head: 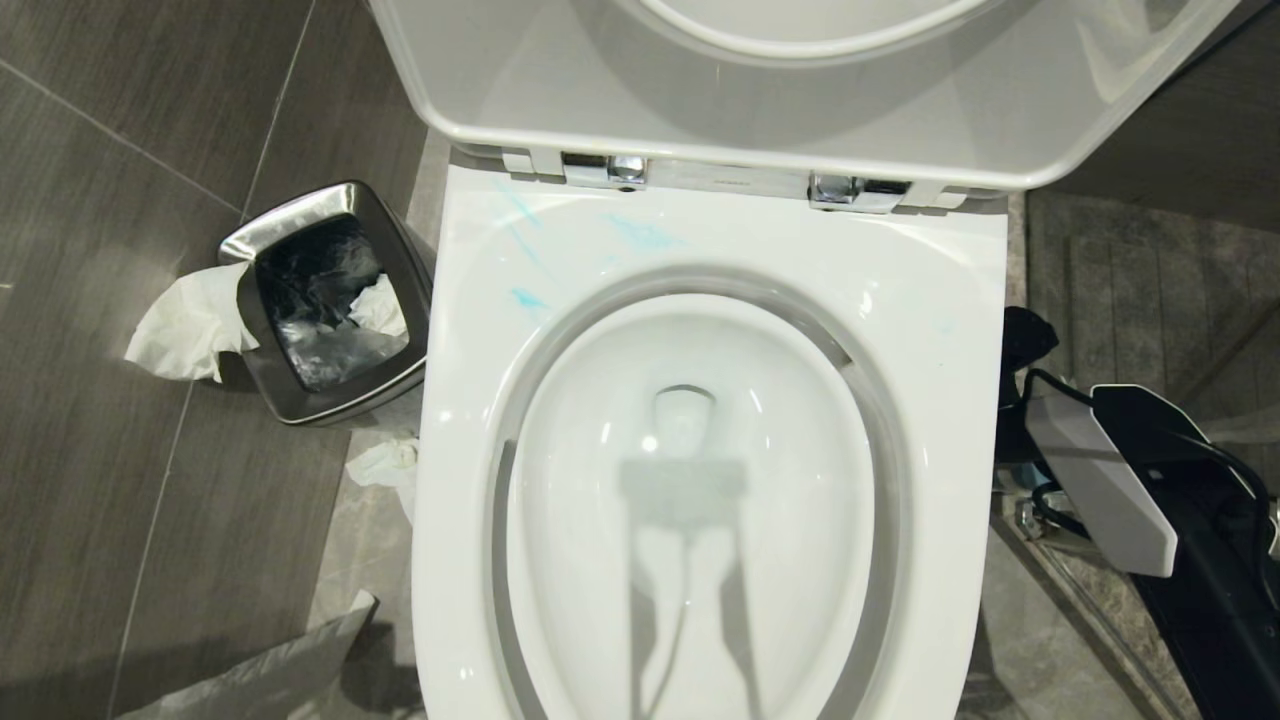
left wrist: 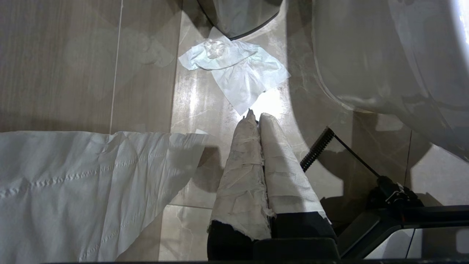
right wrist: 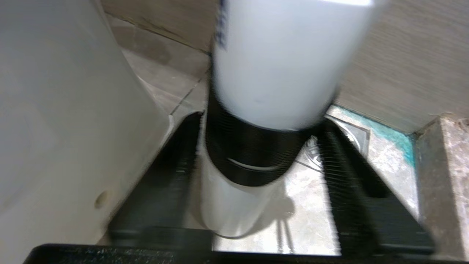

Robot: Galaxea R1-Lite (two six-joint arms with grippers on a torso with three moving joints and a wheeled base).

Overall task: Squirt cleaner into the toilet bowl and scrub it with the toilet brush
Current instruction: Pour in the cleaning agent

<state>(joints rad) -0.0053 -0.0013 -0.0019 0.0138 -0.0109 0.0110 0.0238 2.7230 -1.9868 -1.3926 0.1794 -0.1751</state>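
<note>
The toilet bowl (head: 940, 300) fills the head view, its seat and lid raised. Pale blue cleaner (head: 640, 235) is smeared across the back left of its rim. My right arm (head: 1100, 480) reaches down beside the bowl's right side. There my right gripper (right wrist: 262, 121) stands open around an upright white bottle (right wrist: 278, 66) with a black ribbed band and blue lettering. One finger lies against the bottle on each side. My left gripper (left wrist: 256, 115) hangs shut and empty over the floor, its fingers wrapped in white paper. The toilet brush is out of view.
A square steel bin (head: 330, 300) with tissue (head: 185, 325) draped over it stands left of the bowl. Crumpled tissue (left wrist: 234, 69) and a paper sheet (left wrist: 73, 183) lie on the tiles. A floor drain (right wrist: 351, 135) with a turquoise stain (right wrist: 388, 134) sits behind the bottle.
</note>
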